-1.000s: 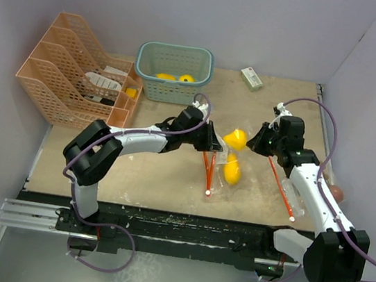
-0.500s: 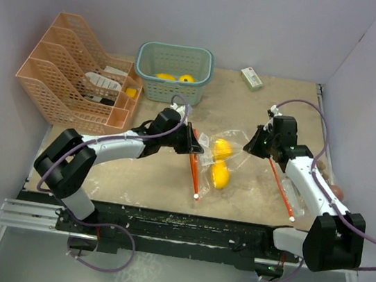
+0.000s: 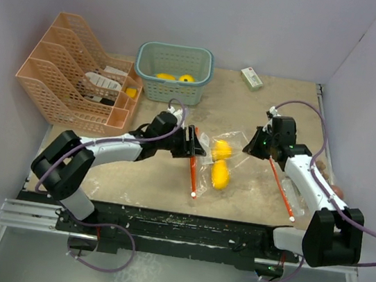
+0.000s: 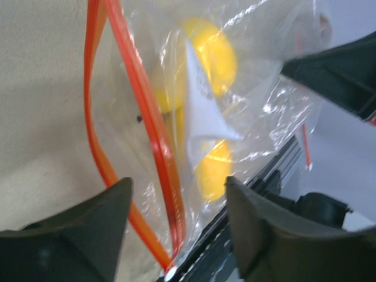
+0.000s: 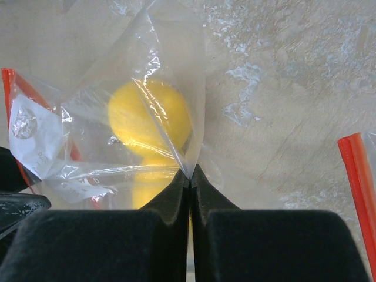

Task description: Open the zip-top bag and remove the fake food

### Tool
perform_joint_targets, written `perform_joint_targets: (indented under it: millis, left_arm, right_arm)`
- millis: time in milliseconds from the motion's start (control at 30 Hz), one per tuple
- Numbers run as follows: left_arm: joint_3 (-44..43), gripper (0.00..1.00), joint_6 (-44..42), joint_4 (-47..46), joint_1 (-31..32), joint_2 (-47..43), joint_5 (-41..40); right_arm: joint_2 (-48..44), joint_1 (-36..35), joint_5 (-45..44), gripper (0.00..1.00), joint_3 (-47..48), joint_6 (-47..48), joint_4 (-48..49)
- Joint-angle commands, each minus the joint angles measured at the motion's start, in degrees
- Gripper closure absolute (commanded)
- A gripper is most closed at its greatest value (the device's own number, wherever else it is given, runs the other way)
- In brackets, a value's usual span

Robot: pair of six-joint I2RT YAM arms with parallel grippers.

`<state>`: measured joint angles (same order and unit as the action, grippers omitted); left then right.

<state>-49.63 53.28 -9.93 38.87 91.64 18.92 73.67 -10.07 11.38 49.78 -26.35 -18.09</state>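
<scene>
A crinkled clear bag [image 3: 235,141] with an orange zip strip [image 4: 150,117] is laid near the middle of the mottled, sandy counter [image 3: 268,117], and two smooth, rounded yellow food [image 3: 222,149] pieces are enclosed in it. A fold of its film is pinched by the fully closed right end effector [image 5: 189,175], while the left end effector [image 4: 176,185] is spread wide, the strip passing between its fingers ungripped.

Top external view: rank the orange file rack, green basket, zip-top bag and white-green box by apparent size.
1. orange file rack
2. green basket and zip-top bag: too alike to rank, since the bag's clear outline is hard to trace
3. white-green box
</scene>
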Motion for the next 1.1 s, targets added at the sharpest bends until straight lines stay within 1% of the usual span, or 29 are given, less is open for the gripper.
perform_joint_targets:
  millis: [0, 33, 67, 100, 167, 300, 433, 500, 600, 667, 800, 833, 900, 1000, 1067]
  left_arm:
    - [2.27, 0.21, -2.63, -1.2, -0.71, -5.17, 0.63]
    - [1.87, 0.14, -3.95, 0.7, -0.86, -6.11, 0.33]
    - [1.44, 0.1, -5.09, 2.64, -1.08, -6.84, 0.13]
    - [1.17, 0.08, -5.79, 4.16, -1.39, -7.58, 0.15]
    - [1.58, 0.1, -5.65, 6.08, -2.45, -8.88, 0.09]
    - [6.35, 0.2, -0.89, 3.44, -4.08, -10.89, 0.21]
    - [10.82, 0.36, 6.66, -2.64, -4.28, -10.38, 0.65]
    - [11.86, 0.42, 10.3, -6.61, -4.24, -9.05, 1.75]
    - [11.12, 0.53, 13.21, -9.38, -4.27, -6.55, 2.35]
    - [9.68, 0.6, 13.38, -9.29, -4.24, -5.07, 2.34]
    - [5.26, 0.72, 11.66, -2.69, -4.29, -1.86, 1.23]
    - [4.86, 0.74, 11.73, -1.36, -4.36, -1.59, 0.09]
    - [5.72, 0.76, 12.29, -2.03, -5.21, -2.01, -0.34]
    - [8.55, 0.74, 13.35, -5.19, -7.37, -4.04, 0.26]
    - [9.23, 0.73, 12.88, -4.93, -8.62, -4.97, 0.52]
  right_arm:
    - [-0.37, 0.23, 0.49, 1.0, -0.21, 0.79, 0.29]
    - [-0.37, 0.22, 0.53, 1.0, -0.21, 0.97, 0.25]
    - [-0.3, 0.2, 0.63, 1.0, -0.21, 1.1, 0.31]
    - [-0.2, 0.22, 0.7, 1.0, -0.27, 1.12, 0.46]
    - [0.16, 0.22, 1.04, 1.0, -0.3, 1.25, 0.72]
    - [0.59, 0.22, 1.84, 1.0, -0.46, 1.46, 0.99]
    - [0.26, 0.22, 1.89, 1.0, -0.81, 1.52, 1.04]
    - [0.1, 0.23, 1.89, 1.0, -0.93, 1.48, 1.01]
    - [0.13, 0.22, 2.05, 1.0, -1.0, 1.56, 0.99]
    - [0.16, 0.21, 2.13, 1.0, -0.91, 1.64, 0.98]
    - [0.07, 0.22, 2.2, 1.0, -0.98, 1.65, 1.04]
    - [0.07, 0.22, 2.16, 1.0, -1.0, 1.72, 1.04]
    - [-0.14, 0.22, 2.03, 1.0, -1.0, 1.74, 0.91]
    - [-0.66, 0.22, 1.67, 1.0, -1.21, 1.85, 0.81]
    - [-0.69, 0.22, 1.54, 1.0, -1.56, 1.76, 1.14]
